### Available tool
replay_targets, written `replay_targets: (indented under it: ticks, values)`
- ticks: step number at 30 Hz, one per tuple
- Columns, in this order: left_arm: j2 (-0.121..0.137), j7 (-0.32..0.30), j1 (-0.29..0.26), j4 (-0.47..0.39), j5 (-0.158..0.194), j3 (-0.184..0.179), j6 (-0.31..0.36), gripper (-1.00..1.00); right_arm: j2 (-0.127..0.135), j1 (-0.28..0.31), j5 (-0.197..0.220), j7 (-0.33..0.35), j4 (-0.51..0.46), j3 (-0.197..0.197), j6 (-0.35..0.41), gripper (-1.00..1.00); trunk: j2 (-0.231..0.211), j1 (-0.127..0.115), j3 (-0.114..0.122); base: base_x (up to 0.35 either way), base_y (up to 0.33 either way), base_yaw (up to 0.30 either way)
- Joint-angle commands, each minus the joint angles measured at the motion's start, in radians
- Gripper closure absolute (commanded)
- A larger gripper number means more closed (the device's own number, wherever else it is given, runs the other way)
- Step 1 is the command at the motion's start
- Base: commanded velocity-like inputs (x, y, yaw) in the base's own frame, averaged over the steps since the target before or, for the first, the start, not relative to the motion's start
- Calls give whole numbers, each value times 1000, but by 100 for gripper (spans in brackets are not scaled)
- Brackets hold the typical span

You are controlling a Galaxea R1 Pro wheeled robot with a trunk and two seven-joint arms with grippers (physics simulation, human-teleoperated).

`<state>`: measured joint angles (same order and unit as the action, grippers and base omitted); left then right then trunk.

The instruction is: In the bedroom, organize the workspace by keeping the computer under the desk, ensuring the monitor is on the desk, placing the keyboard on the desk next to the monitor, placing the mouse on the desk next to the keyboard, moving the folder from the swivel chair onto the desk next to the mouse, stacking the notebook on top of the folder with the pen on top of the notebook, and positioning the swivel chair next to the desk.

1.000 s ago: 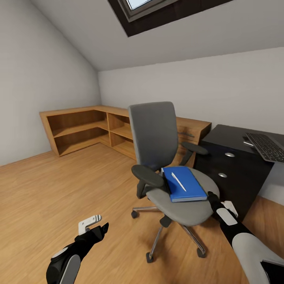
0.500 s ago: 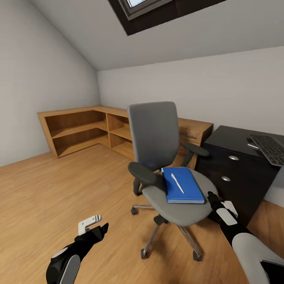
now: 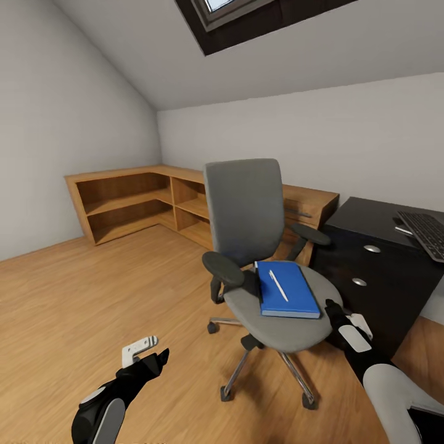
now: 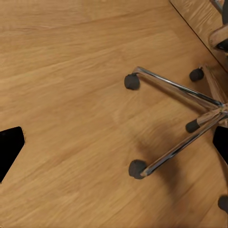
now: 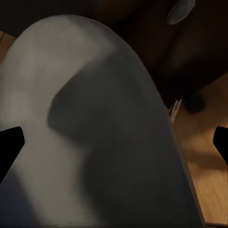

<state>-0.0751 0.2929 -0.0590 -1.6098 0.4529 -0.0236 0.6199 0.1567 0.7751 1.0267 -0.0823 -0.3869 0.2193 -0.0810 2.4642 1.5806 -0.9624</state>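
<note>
The swivel chair (image 3: 245, 209) stands mid-room with the blue folder (image 3: 290, 299) flat on its grey seat (image 5: 95, 142) and the white pen (image 3: 279, 285) on top of the folder. To the right is the black desk (image 3: 364, 217) with the keyboard (image 3: 427, 232) at its edge. My right gripper (image 3: 345, 317) is open against the seat's front right rim, with the seat close before its fingers (image 5: 114, 142). Low at the left, my left gripper (image 3: 148, 350) hangs open over bare floor (image 4: 114, 147), with the chair's star base (image 4: 190, 126) beside it. The notebook, mouse, monitor and computer are out of view.
A light wooden L-shaped cabinet (image 3: 129, 197) lines the back walls behind the chair. The desk's drawer unit (image 3: 370, 280) with round knobs stands just right of the seat. Wooden floor (image 3: 92, 290) spreads to the left. A sloped ceiling with a skylight (image 3: 228, 12) hangs overhead.
The whole picture has shifted, so the camera has moved. The chair's seat and star base have turned a little relative to the desk. Both arms keep their pose.
</note>
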Motion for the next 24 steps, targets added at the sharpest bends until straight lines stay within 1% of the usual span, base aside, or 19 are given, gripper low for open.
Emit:
replay_targets:
  ticks: [1, 11, 22, 23, 24]
  values:
    - [0, 9, -1, -1, 10, -1, 3, -100, -1, 0, 20, -4, 45, -7, -3, -100, 0, 0, -1, 0, 0, 155]
    - [0, 9, -1, -1, 10, -1, 3, -100, -1, 0, 20, -2, 45, -8, -3, -100, 0, 0, -1, 0, 0, 143]
    - [0, 9, -1, -1, 10, -1, 3, -100, -2, 0, 20, -3, 45, -8, -3, -100, 0, 0, -1, 0, 0, 12]
    - [-2, 6, -1, 5, 12, -4, 3, -100, -7, 0, 15, 0, 1, -9, -5, -100, 0, 0, -1, 0, 0, 0]
    - [-5, 8, -1, 4, 12, -4, 3, -100, -10, 0, 9, -1, 3, -9, -5, -100, 0, 0, -1, 0, 0, 0]
